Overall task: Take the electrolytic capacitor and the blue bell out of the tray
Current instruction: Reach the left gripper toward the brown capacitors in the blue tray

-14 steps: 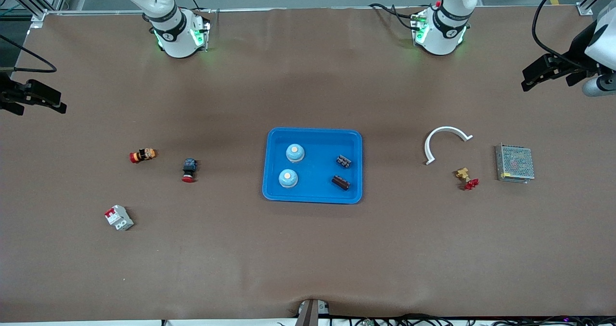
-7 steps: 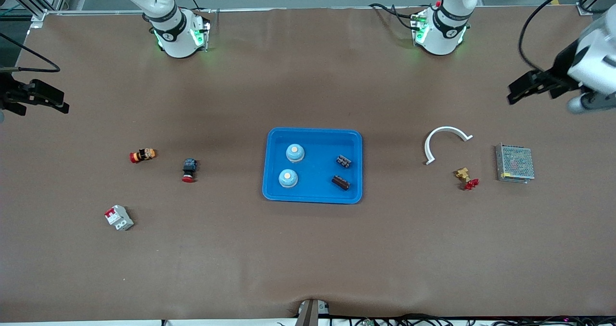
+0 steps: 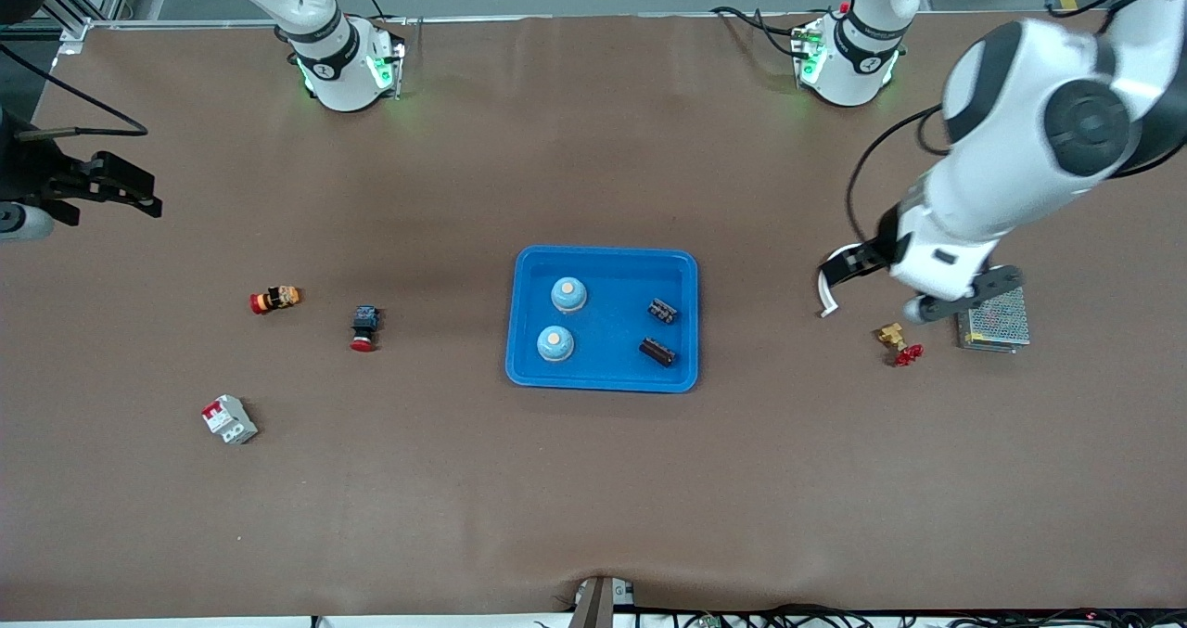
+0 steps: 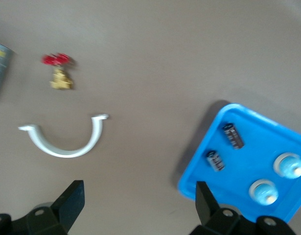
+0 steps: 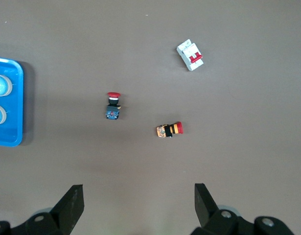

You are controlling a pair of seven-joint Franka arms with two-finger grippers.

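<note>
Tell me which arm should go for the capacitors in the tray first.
Left, probably. The left claw is open over the white curved clip, beside the tray edge where both capacitors lie. The right claw, also open, hangs at the table's edge, past the bells.

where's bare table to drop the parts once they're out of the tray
Bare table lies between the tray and the black push button, and all along the edge nearest the front camera. Crowded: the left arm's end, with white curved clip, brass valve, mesh box and the open left claw.
</note>
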